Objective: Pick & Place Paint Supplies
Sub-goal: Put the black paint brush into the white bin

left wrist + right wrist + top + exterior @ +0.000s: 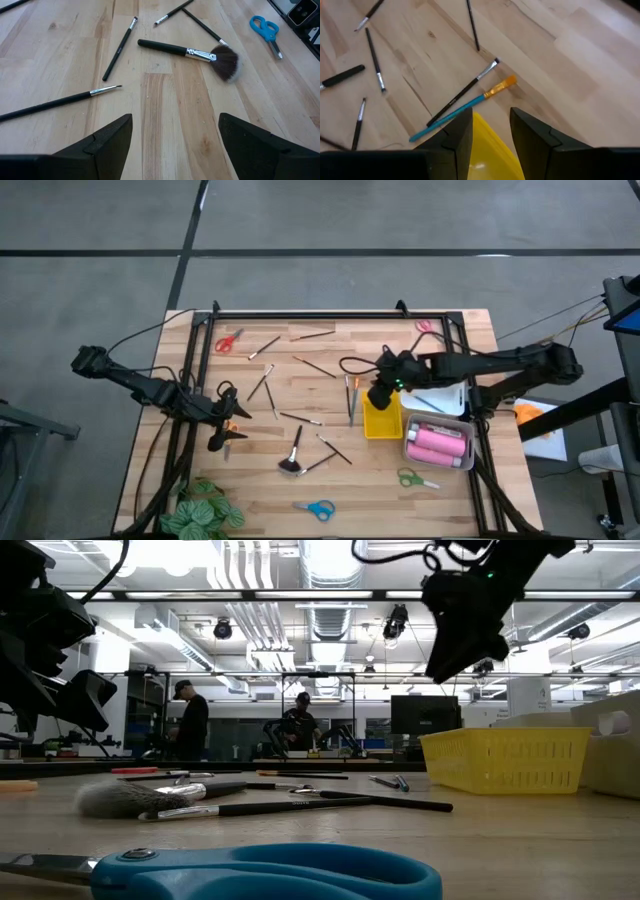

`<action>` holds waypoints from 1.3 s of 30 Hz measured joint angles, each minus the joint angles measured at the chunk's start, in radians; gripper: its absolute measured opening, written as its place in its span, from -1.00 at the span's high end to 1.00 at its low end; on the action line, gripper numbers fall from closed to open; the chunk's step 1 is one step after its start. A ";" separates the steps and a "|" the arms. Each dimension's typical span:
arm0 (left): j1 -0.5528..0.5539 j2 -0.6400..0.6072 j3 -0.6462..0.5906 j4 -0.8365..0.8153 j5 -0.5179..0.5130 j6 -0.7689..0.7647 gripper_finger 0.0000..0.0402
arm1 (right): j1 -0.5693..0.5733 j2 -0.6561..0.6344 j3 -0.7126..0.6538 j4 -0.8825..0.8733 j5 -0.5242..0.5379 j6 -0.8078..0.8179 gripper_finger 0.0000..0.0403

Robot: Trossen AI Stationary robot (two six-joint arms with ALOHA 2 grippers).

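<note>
High view: plant (205, 515) sits at the table's (330, 490) near-left edge. Left gripper (222, 435) hangs spread wide and empty over bare wood left of the fluffy brush (293, 458). Thin brushes (312, 366) scatter mid-table. Right gripper (380, 392), jaws narrowly apart and holding nothing, hovers over the yellow tray's (381, 423) far-left rim; pink bottles (438, 443) lie rightward.

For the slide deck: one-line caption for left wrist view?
Open left gripper hovers above bare wood, short of the fluffy black brush and thin brushes.
</note>
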 joint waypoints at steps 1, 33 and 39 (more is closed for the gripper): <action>0.000 0.000 0.000 0.000 0.000 0.000 -0.49 | 0.000 0.018 0.000 0.010 0.001 0.011 0.36; 0.000 0.000 0.000 -0.002 0.000 0.000 -0.49 | -0.021 0.592 0.265 0.161 0.023 0.109 0.36; 0.000 0.000 0.000 -0.005 0.000 0.000 -0.49 | -0.038 0.605 0.250 0.165 0.044 0.163 0.36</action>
